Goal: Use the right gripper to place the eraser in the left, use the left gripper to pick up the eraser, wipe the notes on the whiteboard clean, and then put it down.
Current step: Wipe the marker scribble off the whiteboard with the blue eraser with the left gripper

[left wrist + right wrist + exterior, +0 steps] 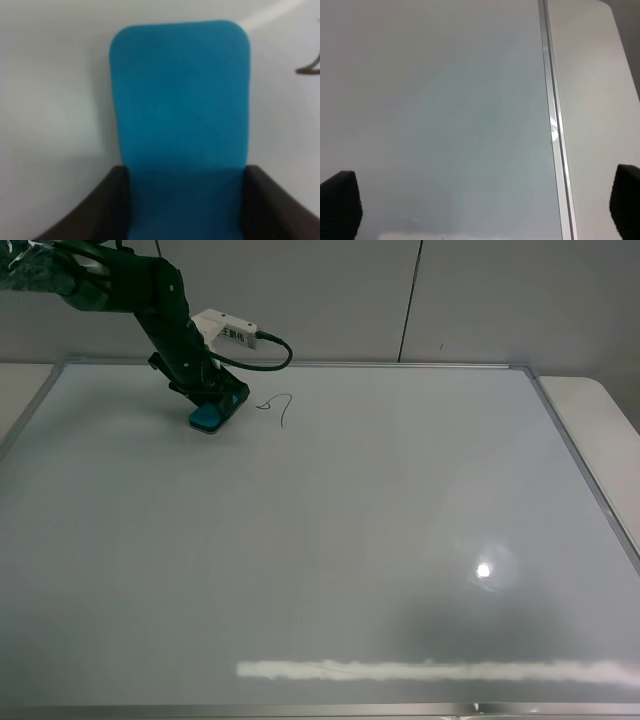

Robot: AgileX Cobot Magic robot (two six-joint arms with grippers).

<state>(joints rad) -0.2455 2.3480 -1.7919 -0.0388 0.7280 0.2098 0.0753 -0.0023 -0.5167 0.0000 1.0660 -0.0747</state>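
The whiteboard fills most of the exterior high view. The notes, a thin black scribble, lie near its far left. My left gripper is shut on the teal eraser and presses it on the board just left of the notes. In the left wrist view the eraser sits between the two black fingers, with a bit of the scribble at the edge. My right gripper is open over bare board beside the silver frame; it is out of the exterior high view.
A white tabletop lies beyond the board's right frame. A grey wall stands behind the board. A lamp glare and a bright streak reflect on the near part of the board.
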